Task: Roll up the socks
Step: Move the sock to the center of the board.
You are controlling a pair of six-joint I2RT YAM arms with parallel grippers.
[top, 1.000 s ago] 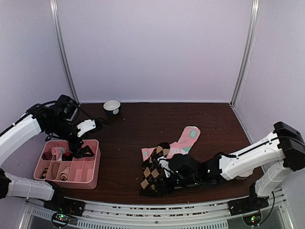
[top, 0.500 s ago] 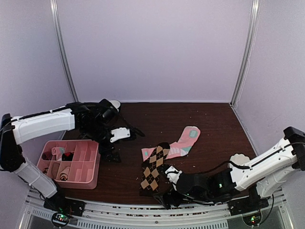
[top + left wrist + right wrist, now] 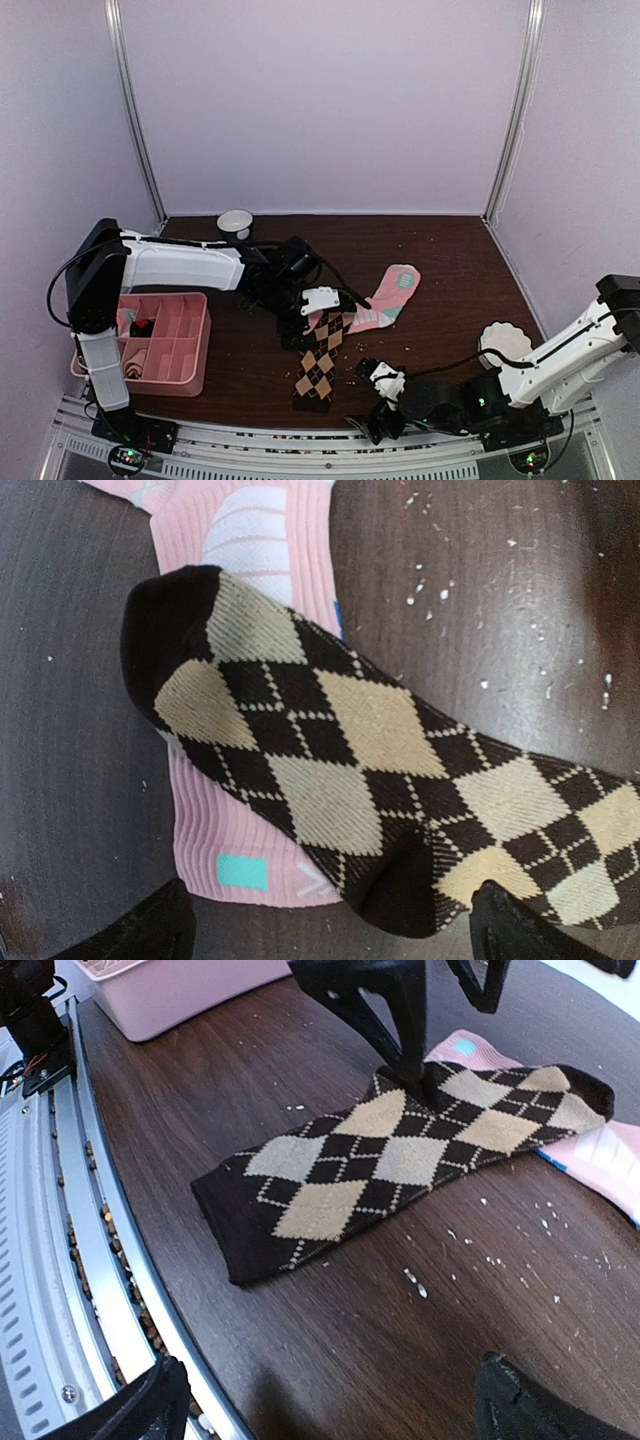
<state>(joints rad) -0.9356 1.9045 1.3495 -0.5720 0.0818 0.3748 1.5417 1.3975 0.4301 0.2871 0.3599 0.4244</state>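
Brown argyle sock (image 3: 318, 365) runs near-to-far, toe away (atop the pink sock (image 3: 392, 290)). The left gripper (image 3: 328, 908) and right gripper (image 3: 330, 1380) gape, empty.

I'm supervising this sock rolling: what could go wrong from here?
The open left fingers straddle the argyle sock where it overlaps the pink sock; closing may pinch both. The argyle sock's near end lies close to the metal rail, so rolling could drag it off.
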